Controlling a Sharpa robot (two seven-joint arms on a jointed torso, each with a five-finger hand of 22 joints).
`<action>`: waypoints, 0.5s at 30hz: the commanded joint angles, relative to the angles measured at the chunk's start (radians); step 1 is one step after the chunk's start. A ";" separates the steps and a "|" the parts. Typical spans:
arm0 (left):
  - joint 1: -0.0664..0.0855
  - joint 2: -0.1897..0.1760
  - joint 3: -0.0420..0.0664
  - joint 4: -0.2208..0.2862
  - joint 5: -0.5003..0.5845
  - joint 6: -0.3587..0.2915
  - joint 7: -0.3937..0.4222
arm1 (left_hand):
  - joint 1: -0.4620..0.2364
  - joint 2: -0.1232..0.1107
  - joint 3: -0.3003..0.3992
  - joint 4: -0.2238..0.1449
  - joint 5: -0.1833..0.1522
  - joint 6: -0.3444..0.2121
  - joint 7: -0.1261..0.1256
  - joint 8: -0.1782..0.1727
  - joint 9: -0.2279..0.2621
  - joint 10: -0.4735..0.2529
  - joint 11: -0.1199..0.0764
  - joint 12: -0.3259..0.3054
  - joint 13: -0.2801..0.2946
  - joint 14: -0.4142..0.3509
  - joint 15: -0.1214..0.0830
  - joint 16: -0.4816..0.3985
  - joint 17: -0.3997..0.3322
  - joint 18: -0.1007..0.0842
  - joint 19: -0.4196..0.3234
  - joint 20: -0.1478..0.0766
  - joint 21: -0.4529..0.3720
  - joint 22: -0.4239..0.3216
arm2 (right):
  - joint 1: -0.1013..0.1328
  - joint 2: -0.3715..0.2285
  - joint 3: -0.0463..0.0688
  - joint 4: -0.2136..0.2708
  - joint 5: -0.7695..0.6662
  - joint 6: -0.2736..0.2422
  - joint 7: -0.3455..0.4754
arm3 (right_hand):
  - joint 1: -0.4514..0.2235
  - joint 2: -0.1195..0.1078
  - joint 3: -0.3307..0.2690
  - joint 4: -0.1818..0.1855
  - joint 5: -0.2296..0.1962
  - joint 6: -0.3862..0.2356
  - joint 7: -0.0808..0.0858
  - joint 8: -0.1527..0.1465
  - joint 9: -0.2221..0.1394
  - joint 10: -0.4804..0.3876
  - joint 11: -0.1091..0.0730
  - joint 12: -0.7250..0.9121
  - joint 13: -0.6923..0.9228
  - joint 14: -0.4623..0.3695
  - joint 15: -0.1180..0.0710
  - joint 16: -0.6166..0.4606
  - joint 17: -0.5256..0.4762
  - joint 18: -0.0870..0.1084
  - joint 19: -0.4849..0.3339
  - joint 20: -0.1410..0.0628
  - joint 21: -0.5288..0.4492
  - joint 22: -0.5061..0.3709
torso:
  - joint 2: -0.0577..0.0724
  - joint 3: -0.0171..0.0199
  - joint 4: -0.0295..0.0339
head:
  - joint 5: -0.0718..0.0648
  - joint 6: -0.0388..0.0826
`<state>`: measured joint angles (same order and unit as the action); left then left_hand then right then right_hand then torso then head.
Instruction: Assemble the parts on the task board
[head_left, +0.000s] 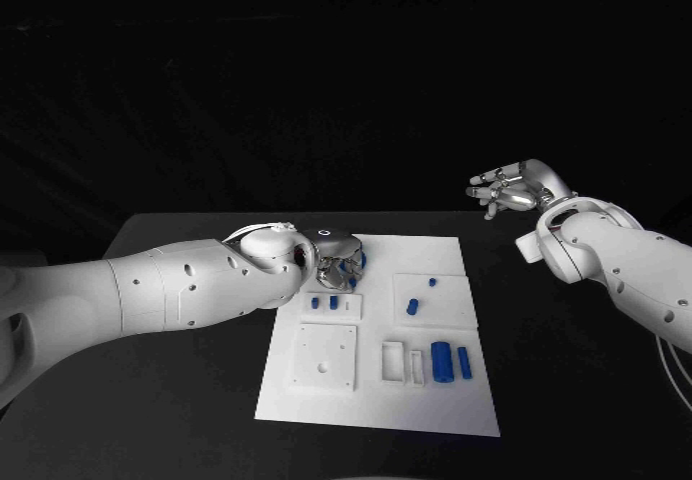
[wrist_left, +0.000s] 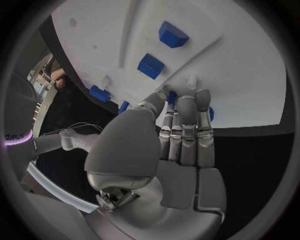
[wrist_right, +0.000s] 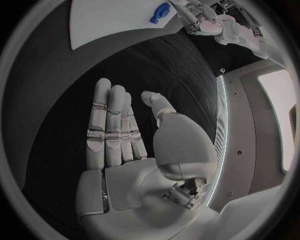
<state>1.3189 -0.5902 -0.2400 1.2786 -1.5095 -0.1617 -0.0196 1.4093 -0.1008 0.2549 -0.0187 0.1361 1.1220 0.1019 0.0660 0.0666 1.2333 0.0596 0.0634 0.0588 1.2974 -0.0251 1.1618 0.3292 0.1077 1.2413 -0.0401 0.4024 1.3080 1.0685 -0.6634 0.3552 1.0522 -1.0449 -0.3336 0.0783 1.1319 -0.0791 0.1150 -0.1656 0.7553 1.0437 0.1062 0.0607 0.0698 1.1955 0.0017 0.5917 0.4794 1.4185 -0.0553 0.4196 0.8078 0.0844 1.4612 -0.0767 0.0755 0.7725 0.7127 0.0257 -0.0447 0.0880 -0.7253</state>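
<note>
The left hand (head_left: 335, 268) reaches down over the far left part of the task board (head_left: 447, 400), which lies on the black bench (head_left: 188, 420). Its fingers (wrist_left: 186, 131) are bent and close together, tips on a blue part (wrist_left: 209, 114) at the board's far edge; whether the thumb pinches that part or merely touches it is hard to tell. Just beside the hand, toward the robot, two small blue blocks (head_left: 325, 301) sit side by side. Further off, near the board's near right area, two long blue parts (head_left: 450, 361) lie with their long axes running from the robot outward. The right hand (head_left: 513, 187) hangs raised, well apart from the board, fingers extended and holding nothing.
</note>
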 joint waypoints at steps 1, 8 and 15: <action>-0.003 0.003 -0.001 0.000 0.002 0.009 0.003 | 0.018 0.013 0.005 0.007 -0.002 0.019 -0.002 -0.002 0.000 0.018 -0.004 -0.002 0.000 0.008 -0.002 0.006 0.000 0.004 0.011 -0.003 -0.007 0.013 | 0.000 0.001 0.000 0.002 0.000 0.004 0.011 | 0.000 -0.008 -0.001 0.000 0.005 -0.004 0.002 0.002 -0.001 -0.002 -0.002 0.004 -0.001 0.005 0.002 -0.004 0.001 0.000 0.025 0.004 0.003 -0.001 | 0.000 0.0000 -0.0001 | 0.000 0.000; -0.003 0.003 -0.001 0.002 0.001 0.005 0.000 | 0.050 0.056 0.013 -0.014 -0.001 0.069 -0.009 -0.001 0.001 0.063 -0.021 -0.003 0.001 0.021 -0.014 0.011 0.003 -0.002 0.016 -0.014 0.001 0.020 | 0.000 0.001 0.000 0.001 0.000 0.004 0.011 | 0.000 -0.008 -0.001 0.000 0.005 -0.004 0.002 0.002 -0.001 -0.002 -0.002 0.004 -0.001 0.005 0.002 -0.004 0.001 0.000 0.025 0.004 0.003 -0.001 | 0.000 -0.0004 -0.0003 | 0.000 0.001; -0.004 0.001 -0.001 0.003 -0.003 -0.001 -0.006 | 0.054 0.072 0.066 -0.060 -0.034 0.084 -0.007 -0.002 0.001 0.080 -0.024 -0.003 0.001 0.034 -0.019 0.013 0.008 0.001 0.012 -0.021 0.029 0.022 | 0.000 0.002 0.000 0.000 0.000 0.004 0.011 | -0.001 -0.007 0.001 -0.001 0.006 -0.003 0.001 0.002 -0.001 -0.003 -0.002 0.007 -0.006 0.006 0.002 -0.007 0.001 0.000 0.025 0.004 0.006 -0.013 | 0.000 -0.0002 -0.0001 | 0.000 0.001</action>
<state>1.3170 -0.5901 -0.2403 1.2799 -1.5092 -0.1631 -0.0209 1.4600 -0.0411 0.3184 -0.0811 0.1031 1.1995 0.0925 0.0626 0.0662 1.3086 0.0361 0.0544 0.0578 1.3257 -0.0460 1.1697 0.3366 0.0932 1.2561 -0.0557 0.4299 1.3078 1.0685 -0.6626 0.3552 1.0512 -1.0445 -0.3336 0.0784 1.1319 -0.0791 0.1150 -0.1656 0.7553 1.0438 0.1060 0.0607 0.0699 1.1955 0.0017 0.5917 0.4746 1.4185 -0.0553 0.4198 0.8077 0.0843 1.4612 -0.0767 0.0755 0.7600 0.7126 0.0256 -0.0448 0.0879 -0.7239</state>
